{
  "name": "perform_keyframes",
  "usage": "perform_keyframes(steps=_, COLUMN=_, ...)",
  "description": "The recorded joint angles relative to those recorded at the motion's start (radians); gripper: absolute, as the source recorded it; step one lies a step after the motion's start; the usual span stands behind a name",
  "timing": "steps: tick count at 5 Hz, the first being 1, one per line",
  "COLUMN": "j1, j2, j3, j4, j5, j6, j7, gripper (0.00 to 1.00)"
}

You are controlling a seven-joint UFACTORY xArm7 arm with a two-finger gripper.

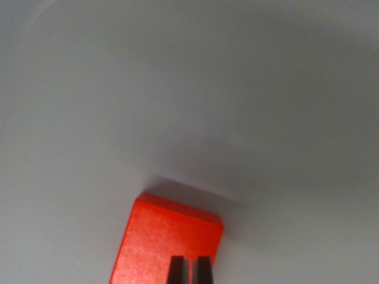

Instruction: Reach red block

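We note the hand with its two dark fingertips spread open, pinching nothing, directly over the red block lying at the bottom of the wrist view on the grey desk, so reaching looks essentially done.

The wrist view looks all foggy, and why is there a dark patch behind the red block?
In the wrist view the grey surface is soft and featureless; the dark patch is a blurry shadow just beyond the red block; the block's top looks sharp and grainy, and the gripper tips are dark.
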Motion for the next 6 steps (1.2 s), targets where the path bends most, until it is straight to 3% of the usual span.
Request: perform_keyframes(steps=6, j1=0.0083, j2=0.028, j3=0.007, j4=-0.027, j5=-0.0012, j6=-0.054, j7=-0.001, gripper=0.00)
